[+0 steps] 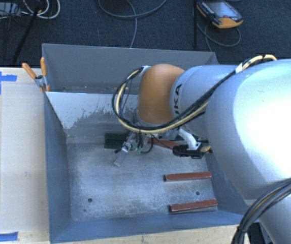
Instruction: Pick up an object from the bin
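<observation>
My gripper [120, 159] hangs low over the back middle of the bin floor, under the arm's wrist, which hides most of it. A dark, flat block [112, 140] lies just behind and left of it, against the foot of the back wall; whether they touch I cannot tell. To the gripper's right lies a brown bar, partly covered by a small white and black part of the arm. I see nothing held in the gripper.
Two more flat brown bars lie on the right side of the floor, one in the middle [188, 176] and one near the front wall [193, 205]. The big arm covers the bin's right side. The left and front floor is bare grey metal.
</observation>
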Controlling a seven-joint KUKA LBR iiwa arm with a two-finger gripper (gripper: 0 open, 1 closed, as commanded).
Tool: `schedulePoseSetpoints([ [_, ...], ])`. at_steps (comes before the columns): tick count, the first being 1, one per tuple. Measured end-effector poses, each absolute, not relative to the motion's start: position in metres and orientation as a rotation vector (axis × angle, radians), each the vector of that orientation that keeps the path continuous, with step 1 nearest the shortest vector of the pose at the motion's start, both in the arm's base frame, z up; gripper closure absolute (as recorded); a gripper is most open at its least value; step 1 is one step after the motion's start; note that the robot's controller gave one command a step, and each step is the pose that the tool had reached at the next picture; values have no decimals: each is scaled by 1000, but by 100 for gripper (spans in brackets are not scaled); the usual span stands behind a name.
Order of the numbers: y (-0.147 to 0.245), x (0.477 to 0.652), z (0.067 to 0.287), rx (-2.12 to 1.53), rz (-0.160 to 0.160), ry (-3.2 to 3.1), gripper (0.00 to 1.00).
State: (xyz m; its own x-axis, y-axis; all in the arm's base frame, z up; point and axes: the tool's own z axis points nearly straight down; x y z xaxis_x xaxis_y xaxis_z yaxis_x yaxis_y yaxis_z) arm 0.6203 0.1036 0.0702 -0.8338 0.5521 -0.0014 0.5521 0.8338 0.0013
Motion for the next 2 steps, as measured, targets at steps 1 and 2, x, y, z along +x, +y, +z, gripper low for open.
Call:
schedulePoseSetpoints([
  [1, 116, 608, 71, 954, 1, 2992, 0],
  [2, 116, 609, 71, 954, 2, 2989, 100],
])
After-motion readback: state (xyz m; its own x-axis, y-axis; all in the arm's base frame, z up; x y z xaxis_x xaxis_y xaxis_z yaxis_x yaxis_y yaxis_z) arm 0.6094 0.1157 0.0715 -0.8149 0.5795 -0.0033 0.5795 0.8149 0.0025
